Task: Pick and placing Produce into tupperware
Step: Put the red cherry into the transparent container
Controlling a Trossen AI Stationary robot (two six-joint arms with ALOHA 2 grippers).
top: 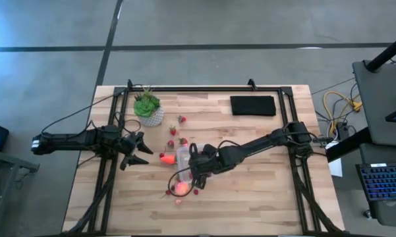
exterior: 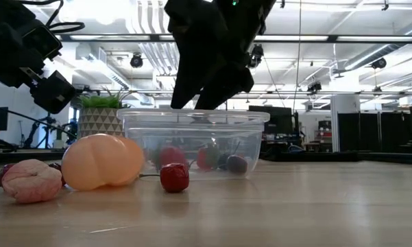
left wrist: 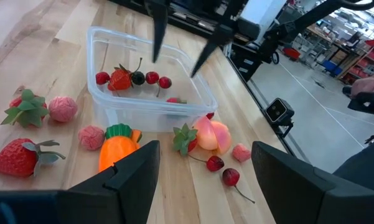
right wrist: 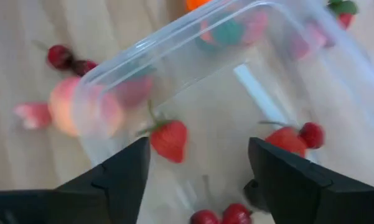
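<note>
High view: right hand (top: 192,168) sits over the clear tupperware (top: 182,157) mid-counter, with the peach (top: 180,187) just beside it and berries scattered around; left hand (top: 135,151) waits well apart, toward the potted plant (top: 147,107). Finger state not readable from up here. Low view: right hand (exterior: 212,82) hangs directly above the tupperware (exterior: 192,140) rim, fingers close to the plastic; peach (exterior: 103,161) and a loose cherry (exterior: 174,177) lie just outside the wall. Risk, as I judge it: a low exit could catch the rim and drag or tip the light box, spilling what is inside. Left wrist view: left hand (left wrist: 205,171) spread wide, empty; opposite it, the right arm's 2 fingers (left wrist: 157,28) stand apart above the tupperware (left wrist: 146,102), nothing between them. Carrot (left wrist: 117,146) and strawberry (left wrist: 18,157) rest near the wall, so a shoved box would scatter them. Right wrist view: right hand (right wrist: 198,165) open, holding nothing, with a strawberry (right wrist: 169,139) lying at rest inside the tupperware (right wrist: 143,62). Several pieces remain outside.
</note>
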